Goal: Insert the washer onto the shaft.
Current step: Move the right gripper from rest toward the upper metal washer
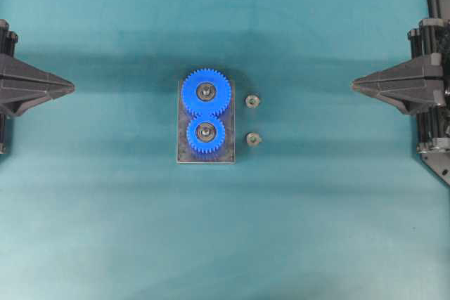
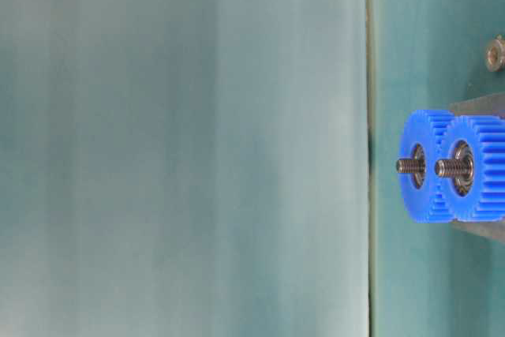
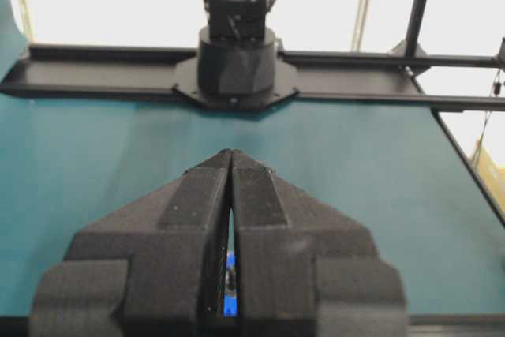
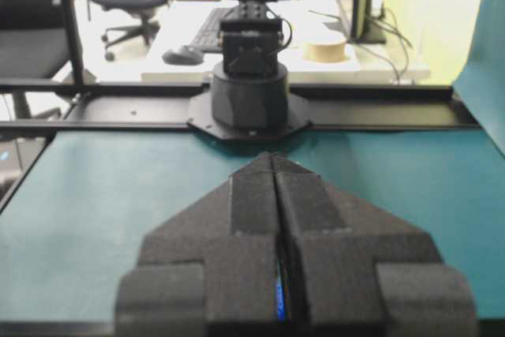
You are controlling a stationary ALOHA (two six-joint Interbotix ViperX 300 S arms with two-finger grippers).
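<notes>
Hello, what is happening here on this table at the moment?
Nothing is being handled yet. The left gripper and right gripper are both shut and empty, at opposite sides of the table. Between them, two blue gears sit on shafts on a plate, with two washers lying beside it.

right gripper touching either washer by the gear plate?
Apart. The overhead view shows bare table between the right gripper, shut at the table's edge, and both washers beside the gear plate.
</notes>
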